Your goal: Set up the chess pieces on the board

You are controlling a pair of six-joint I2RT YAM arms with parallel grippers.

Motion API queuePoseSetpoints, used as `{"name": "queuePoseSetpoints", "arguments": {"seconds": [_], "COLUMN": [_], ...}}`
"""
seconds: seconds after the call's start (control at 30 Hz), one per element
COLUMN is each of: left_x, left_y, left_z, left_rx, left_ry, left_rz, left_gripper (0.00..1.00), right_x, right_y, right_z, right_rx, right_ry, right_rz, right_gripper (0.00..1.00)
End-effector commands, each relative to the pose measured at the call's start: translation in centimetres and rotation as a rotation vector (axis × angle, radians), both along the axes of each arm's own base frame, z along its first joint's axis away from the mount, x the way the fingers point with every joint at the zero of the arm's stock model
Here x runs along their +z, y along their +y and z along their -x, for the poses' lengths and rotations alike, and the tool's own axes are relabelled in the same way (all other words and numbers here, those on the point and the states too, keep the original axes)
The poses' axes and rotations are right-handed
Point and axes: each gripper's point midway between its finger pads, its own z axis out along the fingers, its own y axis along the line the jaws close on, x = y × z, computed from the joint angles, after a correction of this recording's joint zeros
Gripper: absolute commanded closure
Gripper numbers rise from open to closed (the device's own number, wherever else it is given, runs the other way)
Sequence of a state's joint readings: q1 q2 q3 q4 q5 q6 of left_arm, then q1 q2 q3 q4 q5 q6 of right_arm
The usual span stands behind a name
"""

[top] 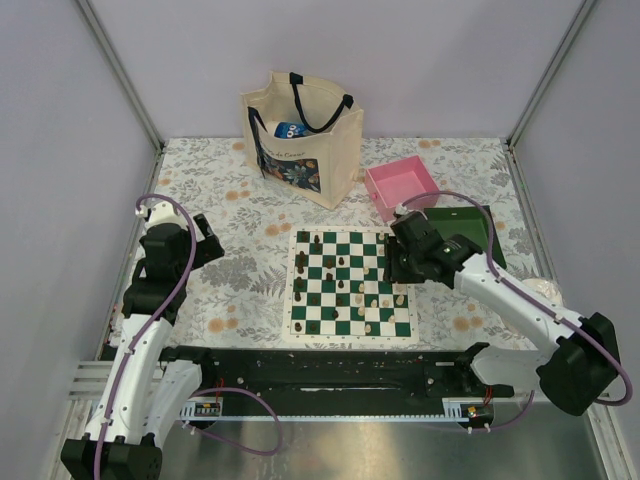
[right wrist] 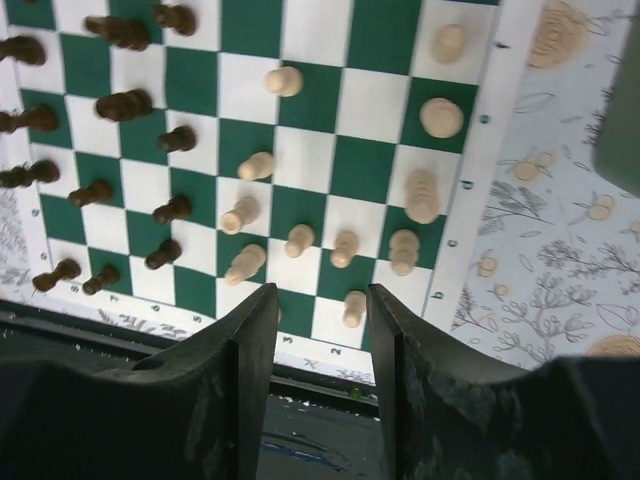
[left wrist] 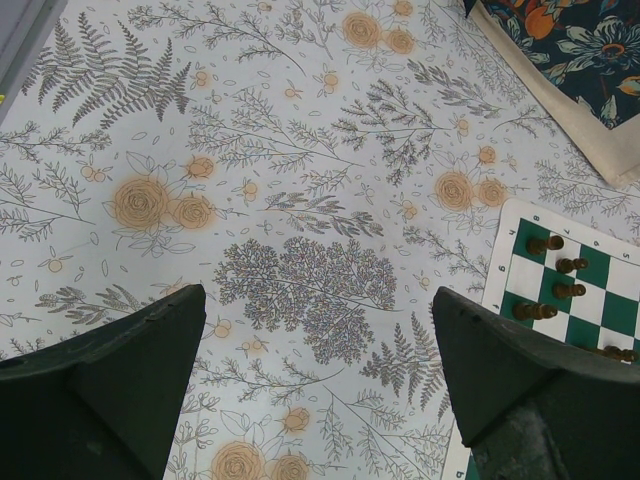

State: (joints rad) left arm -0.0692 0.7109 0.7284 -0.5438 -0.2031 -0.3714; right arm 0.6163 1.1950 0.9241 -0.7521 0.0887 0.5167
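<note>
Chess pieces (right wrist: 257, 165) sit on the board (right wrist: 470, 170), mid-table: dark ones (right wrist: 125, 103) crowd one side, cream ones are scattered over several rows on the other. Right gripper (right wrist: 320, 300) hangs over the cream-side edge of the board, fingers parted a little with nothing between them; one cream piece (right wrist: 353, 308) stands on the board just beyond the gap. Left gripper (left wrist: 318, 300) hovers over the floral tablecloth (left wrist: 300, 150) just left of the board, fingers spread wide, empty. Tote bag (top: 300, 135) and pink tray are behind the board, green tray is to its right.
</note>
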Motion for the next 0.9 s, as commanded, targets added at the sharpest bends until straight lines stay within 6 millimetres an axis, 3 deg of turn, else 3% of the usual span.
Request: {"name": "queuePoseSetpoints", "arguments": {"seconds": [0.0, 0.2, 0.33, 0.87], "left_x": [1.7, 1.7, 1.7, 1.8], "left_y": [-0.4, -0.2, -0.1, -0.1], "left_z": [-0.7, -0.7, -0.6, -0.7], "left_rx": [-0.012, -0.008, -0.003, -0.003], "left_ry": [-0.063, -0.065, -0.066, -0.069], "left_rz": [0.023, 0.019, 0.018, 0.016], "left_gripper": [0.01, 0.01, 0.01, 0.01], "right_x": [0.8, -1.4, -3.1, -5.7], "right_y": [3.8, 8.3, 10.0, 9.3], "right_z": [0.5, 2.7, 4.5, 4.2], "right_rx": [0.131, 0.216, 0.252, 0.211], "right_ry": [-0.008, 0.102, 0.174, 0.212], "right_rz": [-0.014, -0.040, -0.043, 0.066], "right_gripper": [0.50, 0.49, 0.45, 0.46]}}
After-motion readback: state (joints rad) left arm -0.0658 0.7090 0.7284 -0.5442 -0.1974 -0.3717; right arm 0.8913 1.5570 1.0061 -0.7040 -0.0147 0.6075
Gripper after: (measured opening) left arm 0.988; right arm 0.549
